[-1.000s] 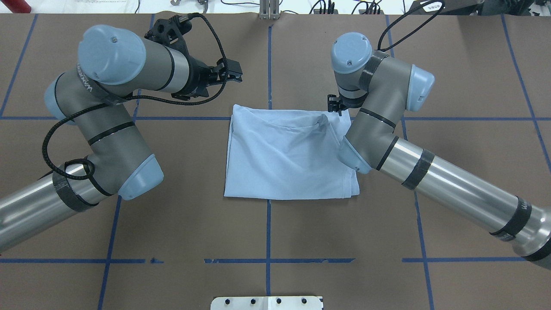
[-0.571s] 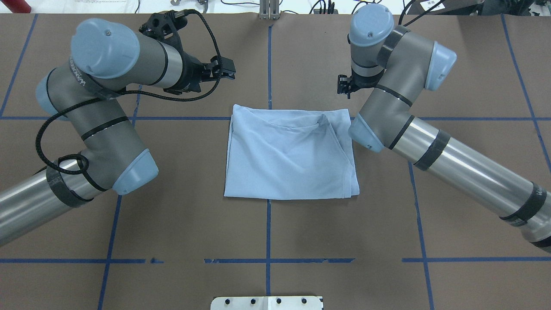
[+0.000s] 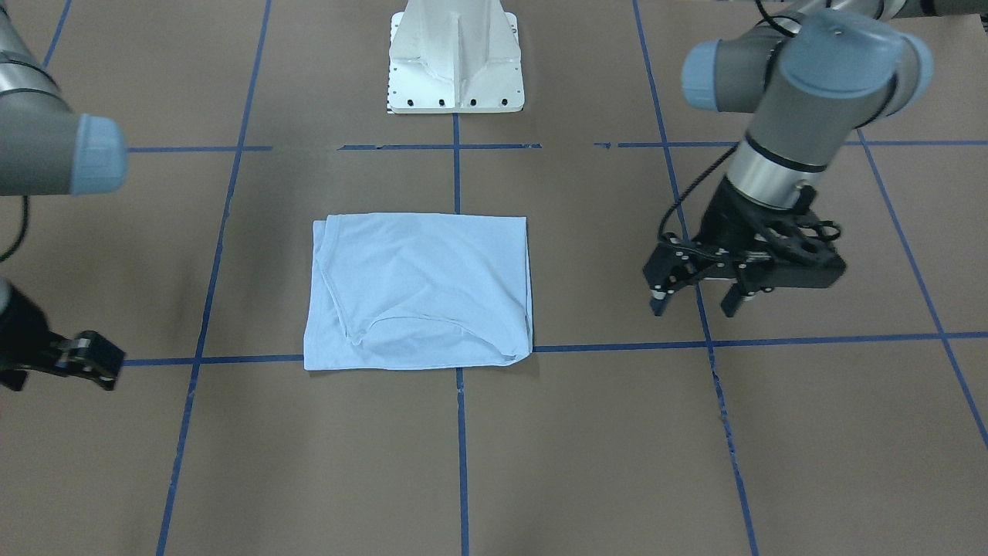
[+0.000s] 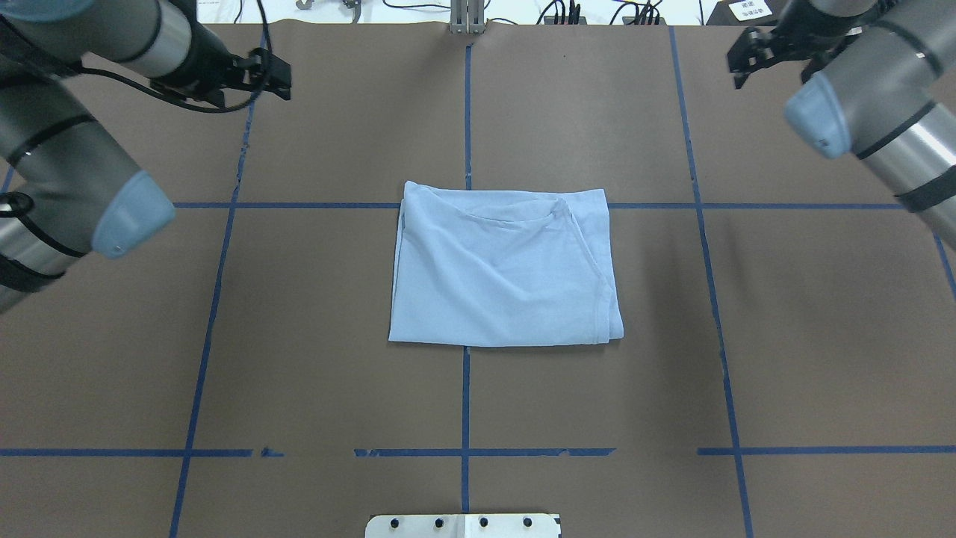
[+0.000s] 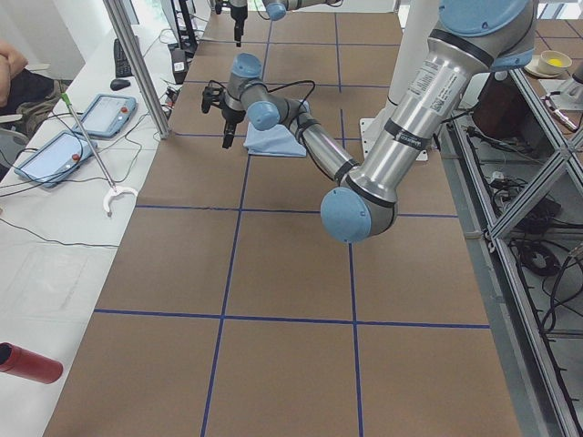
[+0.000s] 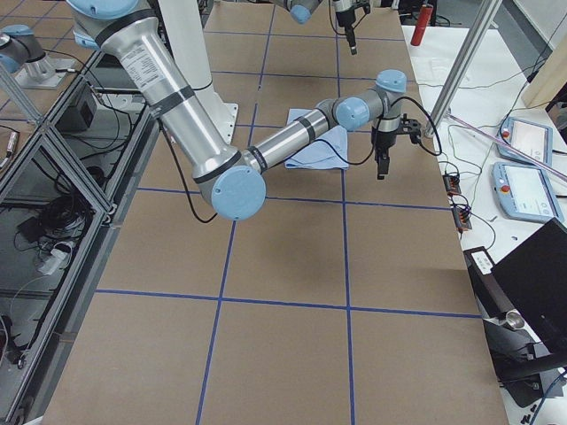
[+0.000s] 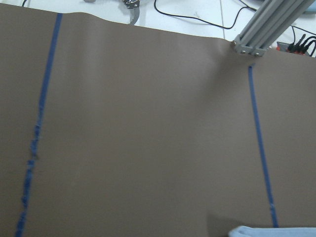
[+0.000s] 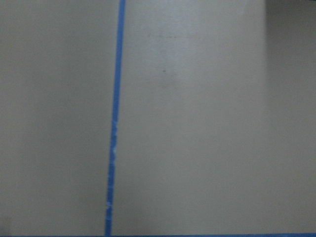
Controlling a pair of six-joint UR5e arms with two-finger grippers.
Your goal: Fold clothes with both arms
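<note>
The light blue short-sleeved T-shirt (image 4: 504, 273) lies as a neat rectangle in the middle of the brown, blue-taped counter (image 4: 321, 314), with no sleeve sticking out. To my eye the folding looks done, or nearly; at most one more halving is left. The left arm's black fingers (image 3: 731, 303) hang spread and empty, well apart from it. The right arm's black fingers (image 4: 738, 73) carry no cloth, and they are spread.

overhead cam looking down from behind the robot, front cam facing back steeply, both sharing the folded shirt (image 4: 502, 269) on the counter (image 4: 314, 299), side cams looking along from each end, wrist cams staring close at bare counter
</note>
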